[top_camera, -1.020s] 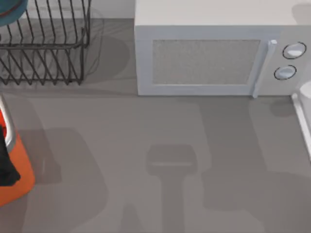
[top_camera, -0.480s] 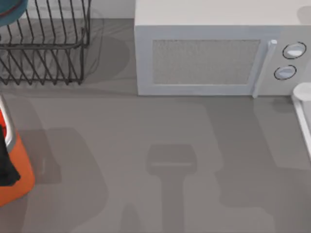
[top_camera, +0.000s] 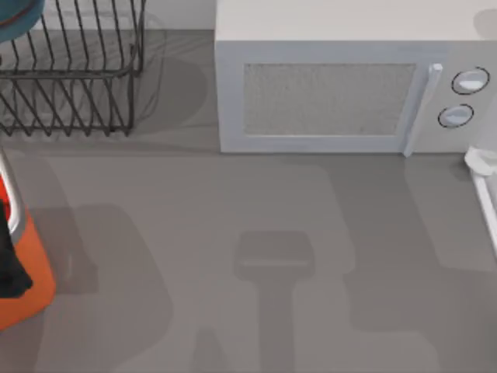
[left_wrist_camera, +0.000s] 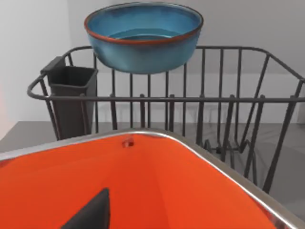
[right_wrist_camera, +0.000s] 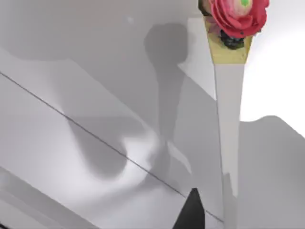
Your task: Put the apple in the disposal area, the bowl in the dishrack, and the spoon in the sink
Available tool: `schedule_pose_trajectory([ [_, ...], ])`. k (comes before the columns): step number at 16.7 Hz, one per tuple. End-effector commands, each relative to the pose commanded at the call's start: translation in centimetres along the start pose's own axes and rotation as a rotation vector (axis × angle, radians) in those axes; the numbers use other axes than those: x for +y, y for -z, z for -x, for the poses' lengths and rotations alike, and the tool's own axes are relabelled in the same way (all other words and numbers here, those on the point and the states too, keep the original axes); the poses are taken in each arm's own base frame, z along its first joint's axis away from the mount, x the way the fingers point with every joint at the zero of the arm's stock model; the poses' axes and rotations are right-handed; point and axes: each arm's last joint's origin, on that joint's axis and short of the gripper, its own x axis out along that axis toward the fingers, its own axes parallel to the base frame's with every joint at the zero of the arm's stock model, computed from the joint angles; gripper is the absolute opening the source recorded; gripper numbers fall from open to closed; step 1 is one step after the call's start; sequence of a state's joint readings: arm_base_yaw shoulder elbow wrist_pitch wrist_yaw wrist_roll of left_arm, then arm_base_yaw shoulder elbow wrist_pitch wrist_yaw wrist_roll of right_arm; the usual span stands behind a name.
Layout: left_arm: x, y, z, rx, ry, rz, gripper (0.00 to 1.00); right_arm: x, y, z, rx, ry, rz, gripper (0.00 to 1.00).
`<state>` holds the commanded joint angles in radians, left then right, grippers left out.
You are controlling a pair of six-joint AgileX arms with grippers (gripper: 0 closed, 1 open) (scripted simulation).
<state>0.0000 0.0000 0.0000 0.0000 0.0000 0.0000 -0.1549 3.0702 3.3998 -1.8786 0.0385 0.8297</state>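
The bowl (left_wrist_camera: pixel 143 36) is seen at the rack (left_wrist_camera: pixel 200 109) top, behind the orange bin (left_wrist_camera: pixel 143 186). A spoon (right_wrist_camera: pixel 228 109) hangs over the pale sink (top_camera: pixel 485 194). Apple unseen; finger states cannot be told.

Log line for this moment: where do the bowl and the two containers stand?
bowl: on dishrack top rim | dishrack: top view's far left | orange bin: left edge | microwave: far centre

A dark claw fingertip (left_wrist_camera: pixel 90 212) at the left wrist view's edge.
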Motion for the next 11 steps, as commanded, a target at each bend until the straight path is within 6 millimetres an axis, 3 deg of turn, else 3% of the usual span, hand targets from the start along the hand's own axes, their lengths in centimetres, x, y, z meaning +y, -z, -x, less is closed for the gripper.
schedule_pose_trajectory([
  [5,0.0,0.0,0.0,0.0,0.0,0.0,1.0,0.0,0.0,0.0,0.0,0.0,0.0,0.98],
  [11,0.0,0.0,0.0,0.0,0.0,0.0,1.0,0.0,0.0,0.0,0.0,0.0,0.0,1.0],
])
